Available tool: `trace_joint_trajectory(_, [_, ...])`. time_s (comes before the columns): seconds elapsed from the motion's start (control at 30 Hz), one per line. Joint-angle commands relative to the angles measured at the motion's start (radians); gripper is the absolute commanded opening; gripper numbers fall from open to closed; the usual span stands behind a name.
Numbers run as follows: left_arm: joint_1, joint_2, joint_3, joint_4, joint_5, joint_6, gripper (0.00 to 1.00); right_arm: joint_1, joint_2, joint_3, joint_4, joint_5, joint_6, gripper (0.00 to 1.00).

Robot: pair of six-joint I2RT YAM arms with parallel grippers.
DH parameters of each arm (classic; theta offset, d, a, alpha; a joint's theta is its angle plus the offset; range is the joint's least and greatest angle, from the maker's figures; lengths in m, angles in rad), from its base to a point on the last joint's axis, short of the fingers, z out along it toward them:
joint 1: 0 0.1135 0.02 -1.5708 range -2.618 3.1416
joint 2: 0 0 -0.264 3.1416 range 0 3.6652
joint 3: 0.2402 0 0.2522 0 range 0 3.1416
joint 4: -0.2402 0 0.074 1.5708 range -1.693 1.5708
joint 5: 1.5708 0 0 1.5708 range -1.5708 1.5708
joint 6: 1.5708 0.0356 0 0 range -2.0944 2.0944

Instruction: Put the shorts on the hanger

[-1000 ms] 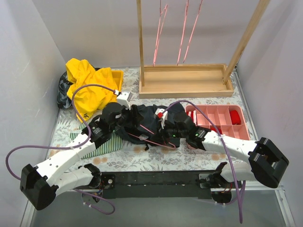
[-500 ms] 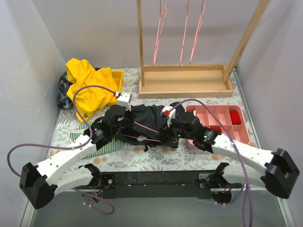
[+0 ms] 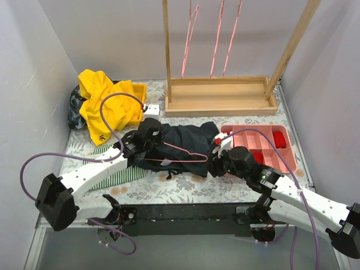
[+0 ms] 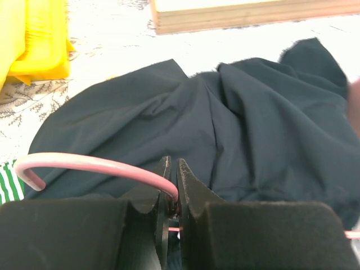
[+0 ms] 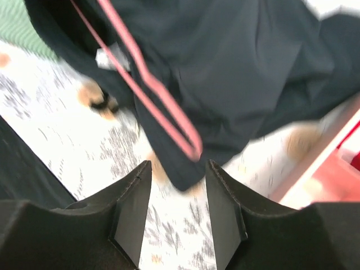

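Observation:
The dark navy shorts (image 3: 185, 147) lie spread on the patterned table in the middle, also in the left wrist view (image 4: 225, 124) and the right wrist view (image 5: 225, 62). A pink hanger (image 3: 185, 152) lies on and partly inside them; its arm shows in the right wrist view (image 5: 152, 95). My left gripper (image 3: 151, 133) is shut on the hanger's hook (image 4: 95, 167) at the shorts' left end. My right gripper (image 3: 220, 164) is open and empty, just off the shorts' right lower corner, its jaws (image 5: 177, 197) over bare table.
A wooden rack base (image 3: 219, 97) stands at the back with several pink hangers (image 3: 216, 39) hanging above. A yellow garment (image 3: 104, 107) lies over a yellow bin back left. A green striped cloth (image 3: 115, 171) lies under my left arm. A pink compartment tray (image 3: 264, 145) sits right.
My right gripper has let go of the shorts and drawn back toward the near right. My left gripper has closed on the hanger's hook; the shorts lie more spread out.

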Motion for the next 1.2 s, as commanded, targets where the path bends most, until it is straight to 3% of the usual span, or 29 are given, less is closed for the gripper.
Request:
trace_joint_trajectory(0.0, [0.032,0.089,0.096,-0.045,-0.095,-0.02,0.0,0.01,-0.002,0.002,-0.022,0.011,0.006,0.5])
trace_joint_trajectory(0.27, [0.117,0.146,0.158,-0.051,-0.043,-0.017,0.0,0.1,0.103,-0.004,-0.031,0.077,-0.008,0.51])
trace_joint_trajectory(0.53, [0.121,0.148,0.161,-0.055,-0.009,-0.022,0.0,0.163,0.33,0.064,0.024,0.181,0.0,0.58])
trace_joint_trajectory(0.83, [0.12,0.126,0.148,-0.063,0.022,-0.032,0.0,0.165,0.473,0.124,0.069,0.264,0.055,0.61])
trace_joint_trajectory(1.03, [0.121,0.117,0.155,-0.077,0.034,-0.028,0.0,0.165,0.489,0.108,0.075,0.315,0.066,0.55])
trace_joint_trajectory(1.17, [0.12,0.095,0.142,-0.075,0.04,-0.014,0.0,0.165,0.441,0.095,0.072,0.356,0.061,0.43])
